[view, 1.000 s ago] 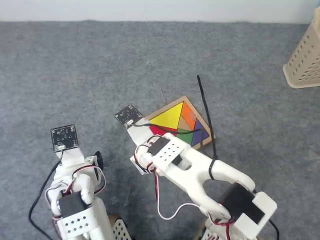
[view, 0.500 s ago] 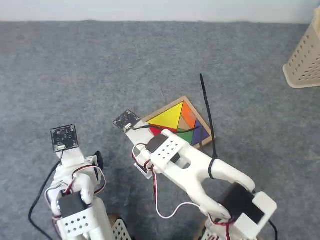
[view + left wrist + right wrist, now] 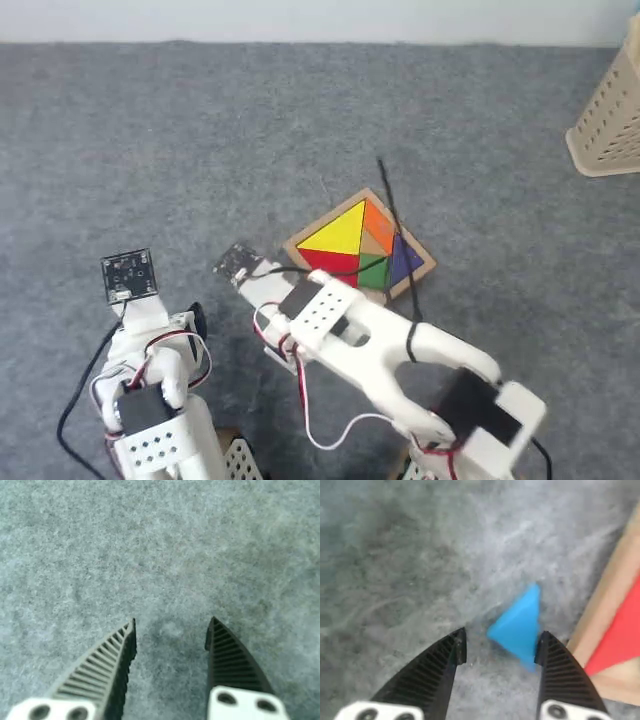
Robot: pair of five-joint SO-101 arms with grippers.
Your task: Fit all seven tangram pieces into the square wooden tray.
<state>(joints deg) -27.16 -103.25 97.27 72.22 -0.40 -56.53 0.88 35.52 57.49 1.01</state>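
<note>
Blue piece [image 3: 517, 627] lies between the open jaws of the right claw [image 3: 502, 634], nearer one jaw, just beside the tray [image 3: 607, 597].

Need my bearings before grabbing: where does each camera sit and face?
High view: fixed off the arms, looking down on the wooden tray; left arm and right arm show.
Left wrist view: on the left arm, facing down at grey carpet; open left gripper shows.
Right wrist view: on the right arm, facing down at a blue triangle beside the wooden tray; open right gripper straddles it.
Shared: wooden tray in high and right wrist views.
</note>
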